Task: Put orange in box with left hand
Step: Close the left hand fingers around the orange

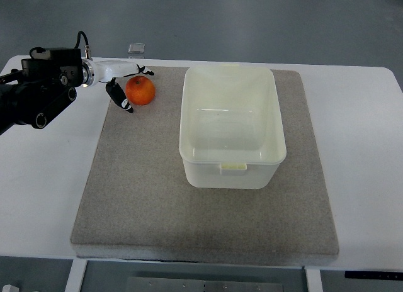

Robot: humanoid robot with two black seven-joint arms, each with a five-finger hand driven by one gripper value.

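An orange (141, 90) lies on the grey mat (151, 191) near its far left corner. A translucent white plastic box (230, 124) stands open and empty on the mat, to the right of the orange. My left hand (129, 84) comes in from the left edge, with a white palm and black fingers (119, 95). The fingers are spread around the left side of the orange, one behind it and one in front. They lie close to the orange or touch it, but do not close on it. The right arm is out of view.
The mat lies on a white table (359, 153). A small clear object (136, 50) sits at the table's far edge behind the hand. The black arm links (34, 94) lie over the table's far left.
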